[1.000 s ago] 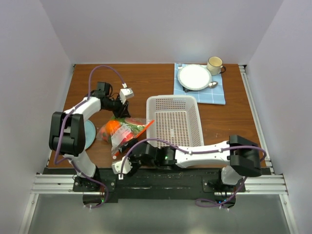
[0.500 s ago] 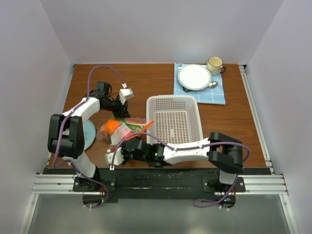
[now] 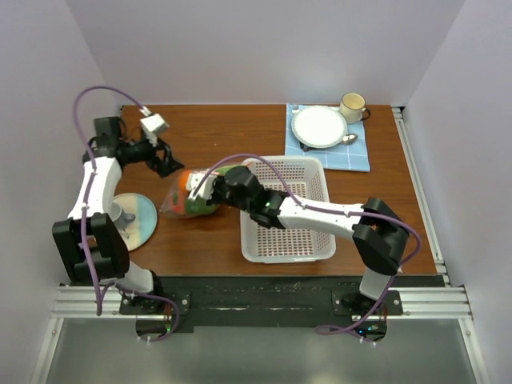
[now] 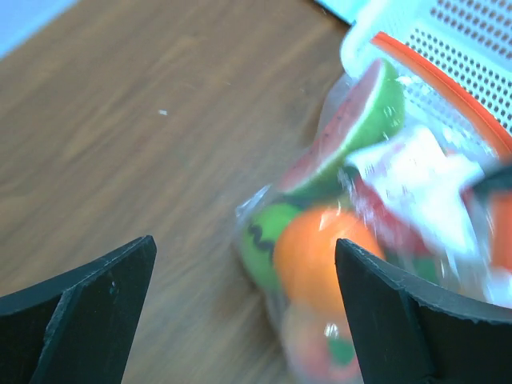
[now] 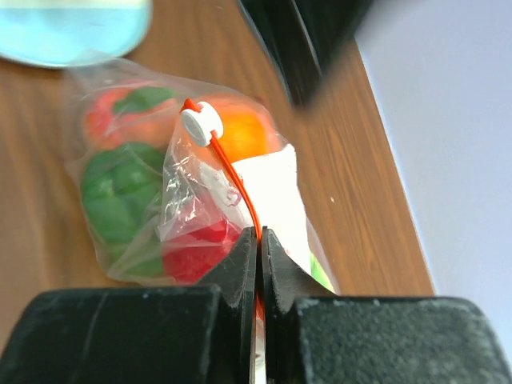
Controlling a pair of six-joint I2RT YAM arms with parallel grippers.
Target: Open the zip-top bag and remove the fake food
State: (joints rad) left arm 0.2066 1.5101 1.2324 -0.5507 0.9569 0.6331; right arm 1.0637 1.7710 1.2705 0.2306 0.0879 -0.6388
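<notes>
Since the left gripper has let go within the last second, you now have one hold on the bag, where its far side was pinched before. Item, left gripper: jaws spread wide, nothing between them, drawn back to the far left of the table, well apart from the bag. Its arm stretches along the left edge, and the wrist looks right across bare wood at the bag. Item, right gripper: moved up from the near edge, where it hung open, and now clamped tight on the red-orange strip. Its arm reaches from the near right across the basket to the bag's right end. Item, bag: held up by the right gripper between the blue plate to its left and the basket to its right. It is against or just beside the basket's far-left corner; which, you cannot tell. It is a little farther than a second ago. Item, slider: white, at the strip's end away from the jaws. Whether the mouth is parted you cannot tell. Item, food: all inside, with the orange, watermelon slice and green pieces among it. Judgement: the hold has passed to the right arm, opening is not shown done, and no piece is out. You will likely need the left jaws back on the bag or slider before pulling.
</notes>
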